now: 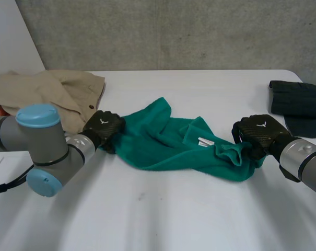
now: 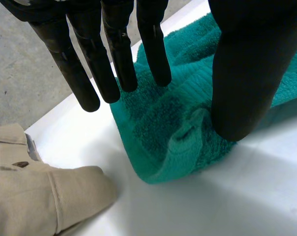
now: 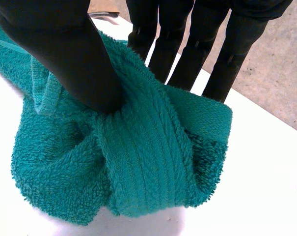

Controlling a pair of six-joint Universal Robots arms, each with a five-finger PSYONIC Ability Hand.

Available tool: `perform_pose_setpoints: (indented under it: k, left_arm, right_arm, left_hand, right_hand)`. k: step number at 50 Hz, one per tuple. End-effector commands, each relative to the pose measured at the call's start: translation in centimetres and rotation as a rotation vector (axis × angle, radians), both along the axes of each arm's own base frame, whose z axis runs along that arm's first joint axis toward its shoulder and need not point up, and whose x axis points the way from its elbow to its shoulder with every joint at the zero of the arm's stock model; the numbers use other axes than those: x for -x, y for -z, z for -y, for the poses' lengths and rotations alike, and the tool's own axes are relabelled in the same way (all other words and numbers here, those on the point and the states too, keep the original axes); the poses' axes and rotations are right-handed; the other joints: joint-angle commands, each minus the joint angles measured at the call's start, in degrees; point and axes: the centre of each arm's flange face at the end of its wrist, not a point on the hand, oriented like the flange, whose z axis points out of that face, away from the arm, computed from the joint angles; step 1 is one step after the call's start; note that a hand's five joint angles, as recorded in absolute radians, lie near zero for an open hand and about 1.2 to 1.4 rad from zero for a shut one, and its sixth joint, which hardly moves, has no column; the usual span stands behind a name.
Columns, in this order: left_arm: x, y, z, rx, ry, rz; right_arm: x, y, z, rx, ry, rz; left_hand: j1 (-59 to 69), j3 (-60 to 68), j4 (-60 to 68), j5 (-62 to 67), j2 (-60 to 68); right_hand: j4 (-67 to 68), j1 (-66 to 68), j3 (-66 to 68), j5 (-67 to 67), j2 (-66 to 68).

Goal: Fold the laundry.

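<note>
Head view: green towel (image 1: 163,142) crumpled mid-table (image 1: 163,219). Your left hand (image 1: 103,126) sits at its left corner, right hand (image 1: 260,130) at its right end. Left wrist view: fingers (image 2: 115,59) straight, thumb (image 2: 242,73) pressing corner, nothing gripped. Right wrist view: thumb (image 3: 74,54) and straight fingers (image 3: 178,46) pinch bunched towel edge.

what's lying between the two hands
The teal towel, rumpled, stretches from the left hand to the right hand in the head view, a white label on it.

Head view overlooks table (image 1: 199,219) — wrist views close, sharing the towel (image 1: 158,149).
</note>
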Motion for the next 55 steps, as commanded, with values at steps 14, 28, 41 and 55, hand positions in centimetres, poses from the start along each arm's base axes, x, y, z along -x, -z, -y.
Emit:
perform_pose_setpoints:
  k: [14,28,41,55]
  left_arm:
    - [0.7,0.9,0.4,0.036,0.046,0.034]
    - [-2.4,-15.1,-5.6,0.181,0.06,-0.124]
    - [-6.8,-22.3,-9.6,0.196,-0.055,-0.3]
    - [-3.2,-16.1,0.9,0.167,-0.116,-0.199]
  right_arm:
    - [0.0,-0.6,0.2,0.018,0.005,0.003]
    - [1.7,-11.4,0.3,0.178,0.043,0.026]
    - [5.6,-17.4,2.6,0.215,0.118,0.121]
    - [0.0,-9.6,9.5,0.254,0.179,0.055]
  left_hand:
    - [42.3,42.49,42.82,43.24,42.56]
    - [42.3,42.49,42.82,43.24,42.56]
    - [42.3,42.49,42.82,43.24,42.56]
    - [42.3,42.49,42.82,43.24,42.56]
  right_hand:
    - [11.32,17.6,11.81,15.51,12.71]
    - [11.32,17.6,11.81,15.51,12.71]
    - [11.32,17.6,11.81,15.51,12.71]
    - [11.32,17.6,11.81,15.51,12.71]
